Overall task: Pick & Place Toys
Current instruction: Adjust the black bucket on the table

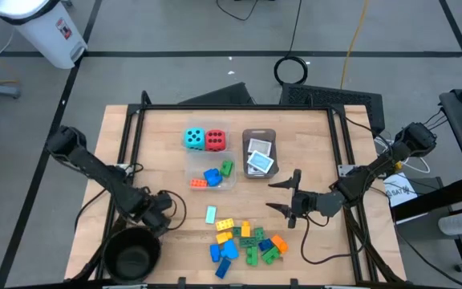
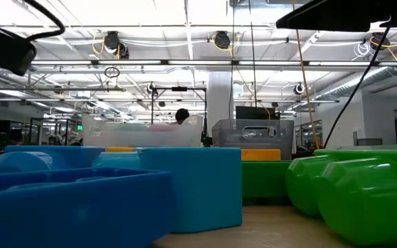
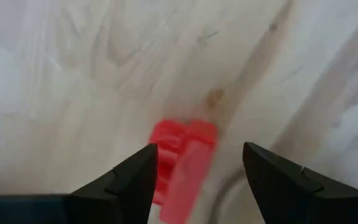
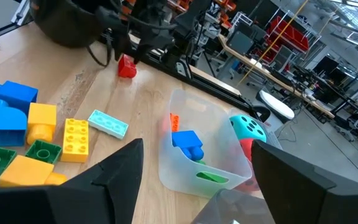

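Note:
A small red brick (image 3: 182, 163) lies on the wood table between the fingers of my open left gripper (image 3: 197, 167), which hangs just above it, pointing down, at the table's near left (image 1: 167, 213). The fingers stand on either side of the brick, and no touch shows. The brick also shows in the right wrist view (image 4: 127, 66). My right gripper (image 1: 275, 197) is open and empty, level, right of the table's middle. A teal die (image 1: 193, 138) and a red die (image 1: 214, 140) stand at the far middle. A pile of small bricks (image 1: 243, 241) lies at the near edge.
A clear tub (image 1: 211, 172) holds blue, green and orange bricks. A grey tray (image 1: 259, 152) holds white cards. A round black bowl (image 1: 131, 255) stands at the near left corner, beside my left gripper. A pale teal brick (image 1: 211, 213) lies alone between the grippers.

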You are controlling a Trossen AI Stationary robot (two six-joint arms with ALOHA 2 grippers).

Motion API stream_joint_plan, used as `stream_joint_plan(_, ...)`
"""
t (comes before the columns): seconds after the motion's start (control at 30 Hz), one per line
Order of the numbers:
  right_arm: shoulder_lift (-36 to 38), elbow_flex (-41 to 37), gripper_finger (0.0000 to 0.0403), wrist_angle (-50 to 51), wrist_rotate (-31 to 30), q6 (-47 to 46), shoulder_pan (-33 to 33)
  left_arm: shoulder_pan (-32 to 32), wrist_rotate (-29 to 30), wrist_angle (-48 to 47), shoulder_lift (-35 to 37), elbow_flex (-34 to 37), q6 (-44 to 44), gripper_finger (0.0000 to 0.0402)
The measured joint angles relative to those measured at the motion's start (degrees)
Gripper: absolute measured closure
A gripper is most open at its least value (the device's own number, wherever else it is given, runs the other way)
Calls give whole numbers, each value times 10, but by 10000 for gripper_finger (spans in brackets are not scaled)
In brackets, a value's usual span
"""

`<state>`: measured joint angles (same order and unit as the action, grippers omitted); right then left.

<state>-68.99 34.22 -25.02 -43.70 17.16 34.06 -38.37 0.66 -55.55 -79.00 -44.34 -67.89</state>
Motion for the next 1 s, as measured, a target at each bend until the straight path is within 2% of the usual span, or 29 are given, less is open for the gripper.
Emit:
stream_joint_plan(0.33, 0, 0, 140, 0, 0, 0, 0, 0, 2, -11, -14, 1, 18, 160)
stream_joint_plan(0.57, 0, 0, 140, 0, 0, 0, 0, 0, 38, -30, -14, 1, 24, 160)
stream_joint_plan(0.73, 0, 0, 140, 0, 0, 0, 0, 0, 43, -26, -14, 1, 31, 160)
stream_joint_plan(1.0, 0, 0, 140, 0, 0, 0, 0, 2, 147, 60, -14, 1, 89, 160)
